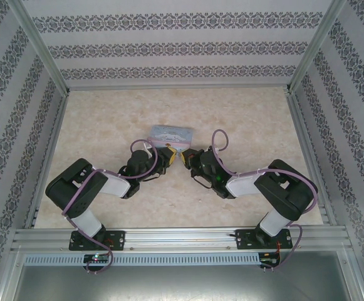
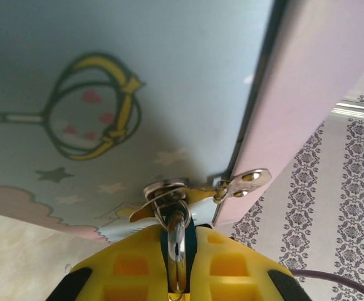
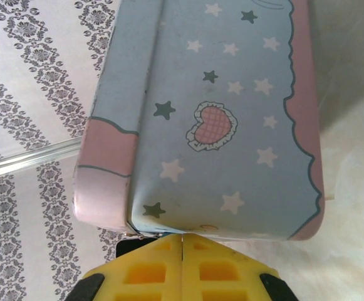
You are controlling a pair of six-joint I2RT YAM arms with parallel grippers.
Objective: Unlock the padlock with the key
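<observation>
Both pincers are closed: left pincer [image 2: 176,266] nips the tiny, likely light and slick padlock [image 2: 175,231] by its rigid body; right pincer's [image 3: 182,248] catch is unclear.

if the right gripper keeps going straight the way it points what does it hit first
The padlock: held by the left gripper, it lies directly ahead of the right gripper, apparently almost touching, though depth is unclear.
</observation>
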